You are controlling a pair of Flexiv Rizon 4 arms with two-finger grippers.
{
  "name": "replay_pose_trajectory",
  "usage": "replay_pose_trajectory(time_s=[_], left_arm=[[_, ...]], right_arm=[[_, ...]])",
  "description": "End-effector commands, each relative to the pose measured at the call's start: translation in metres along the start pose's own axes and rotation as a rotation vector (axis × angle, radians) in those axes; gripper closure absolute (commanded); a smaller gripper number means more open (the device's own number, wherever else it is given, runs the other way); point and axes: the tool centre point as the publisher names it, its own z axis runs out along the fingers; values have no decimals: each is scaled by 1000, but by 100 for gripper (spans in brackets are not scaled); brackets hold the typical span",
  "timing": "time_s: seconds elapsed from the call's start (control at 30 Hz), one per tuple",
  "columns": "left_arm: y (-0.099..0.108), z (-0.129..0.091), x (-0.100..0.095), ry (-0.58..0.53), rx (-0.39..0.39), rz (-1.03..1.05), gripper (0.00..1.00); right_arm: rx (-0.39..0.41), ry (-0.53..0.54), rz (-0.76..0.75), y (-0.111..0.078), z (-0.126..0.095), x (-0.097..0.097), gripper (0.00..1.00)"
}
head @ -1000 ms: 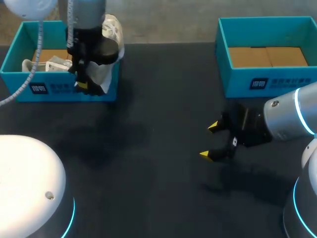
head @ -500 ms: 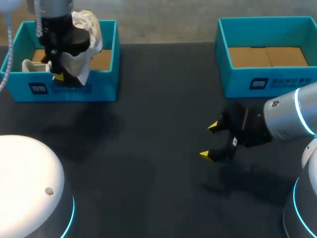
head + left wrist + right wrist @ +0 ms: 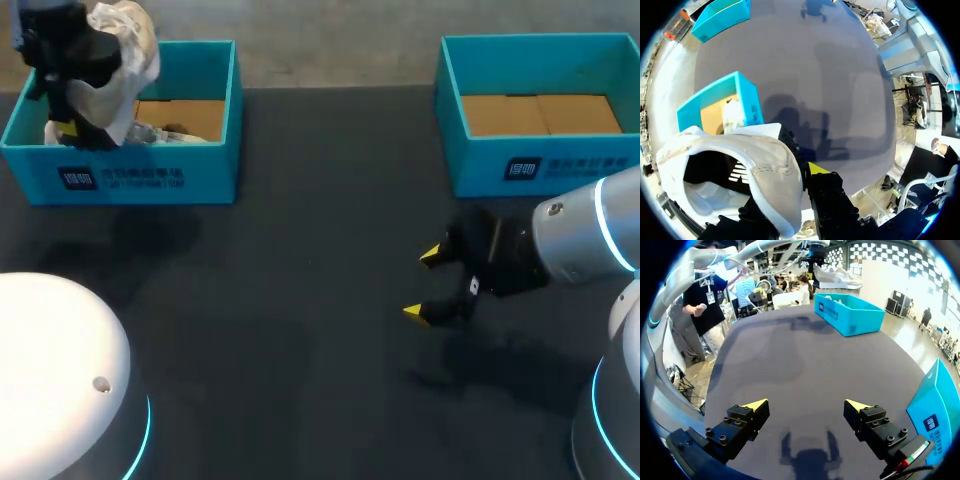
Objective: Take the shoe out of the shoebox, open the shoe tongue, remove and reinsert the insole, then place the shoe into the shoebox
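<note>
My left gripper (image 3: 68,122) is clamped on the white fabric shoe (image 3: 122,42), which hangs in the air above the far-left corner of the table, over the left end of the open teal cardboard shoebox (image 3: 130,178). In the left wrist view the shoe (image 3: 765,165) fills the space at the fingers. Its collar wall is pinched there, one yellow tip shows on its outer side, and its dark opening faces the camera. The shoebox (image 3: 747,97) lies below and beyond the shoe. Its brown cardboard floor is visible, and a pale item (image 3: 732,114) rests inside, too unclear to identify.

My right gripper (image 3: 425,285) hovers over the dark tabletop (image 3: 300,300) right of centre, fingers spread wide and holding nothing. In the right wrist view its two yellow tips stand well apart, with only bare table between them (image 3: 807,406).

A second teal cardboard box (image 3: 540,150) stands at the far right, just beyond the right gripper.
</note>
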Motion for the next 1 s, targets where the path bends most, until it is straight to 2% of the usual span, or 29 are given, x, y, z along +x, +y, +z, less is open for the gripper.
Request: replay_pose_trajectory(time_s=[0.03,0.37,0.67,1.0], left_arm=[[27,-1,-11,-3,17,-5,100],[67,-2,-44,7,7,-57,100],[86,-2,-74,31,-11,-73,100],[92,-3,-79,38,-9,-89,100]], right_arm=[[1,-2,0,0,0,1,0],[1,-2,0,0,0,1,0],[1,-2,0,0,0,1,0],[1,-2,0,0,0,1,0]])
